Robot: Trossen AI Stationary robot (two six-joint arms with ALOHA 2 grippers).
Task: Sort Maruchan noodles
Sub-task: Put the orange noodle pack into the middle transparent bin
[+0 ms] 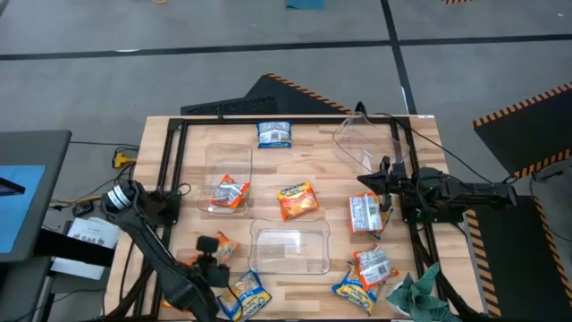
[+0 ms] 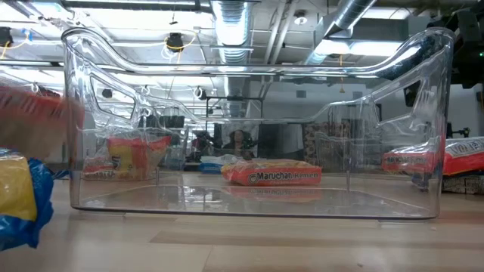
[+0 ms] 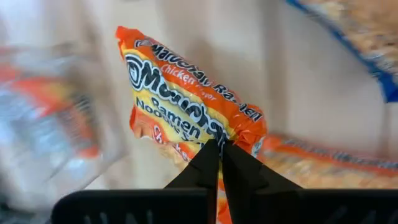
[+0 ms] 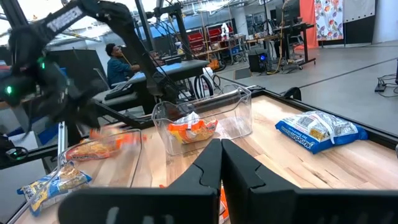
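Left gripper clamped on an orange noodle packet at the counter's lower left

High view — the left gripper point(image 1: 213, 253) sits at lower left on the orange packet point(image 1: 223, 246); the right gripper point(image 1: 368, 181) waits at centre right, fingers together, beside a silver-backed packet point(image 1: 364, 214). Low view — a clear tub point(image 2: 249, 198) fills the frame. Left wrist view — fingers pinch the packet's edge.

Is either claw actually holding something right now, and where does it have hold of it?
The left gripper pinches an orange packet by its edge. The right gripper is shut and holds nothing.
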